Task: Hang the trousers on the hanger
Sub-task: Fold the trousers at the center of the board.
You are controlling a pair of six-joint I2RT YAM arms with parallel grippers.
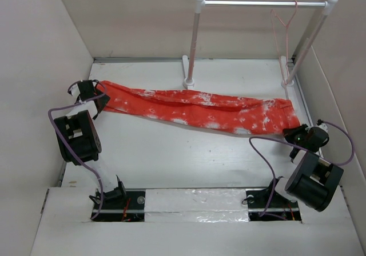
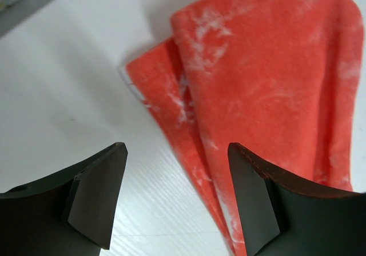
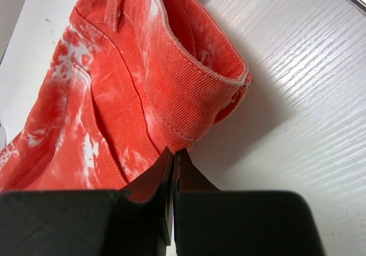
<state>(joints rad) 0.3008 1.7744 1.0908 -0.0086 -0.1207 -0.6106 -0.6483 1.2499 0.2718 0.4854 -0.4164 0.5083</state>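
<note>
The orange-red trousers (image 1: pixel 200 110) with white splotches lie stretched flat across the table from left to right. Their leg ends (image 2: pixel 269 67) sit under my left gripper (image 2: pixel 177 147), which is open; the cloth edge runs along its right finger and nothing is pinched. In the top view that gripper (image 1: pixel 94 95) hovers at the trousers' left end. My right gripper (image 3: pixel 174 153) is shut on the folded waistband (image 3: pixel 189 96), at the trousers' right end (image 1: pixel 294 133). The thin pink hanger (image 1: pixel 283 24) hangs from the rail at the back right.
A white rail (image 1: pixel 263 3) on two posts stands at the back of the table; its left post's foot (image 1: pixel 189 79) is just behind the trousers. Side walls close in on both arms. The white tabletop (image 1: pixel 183 159) lies in front of the trousers.
</note>
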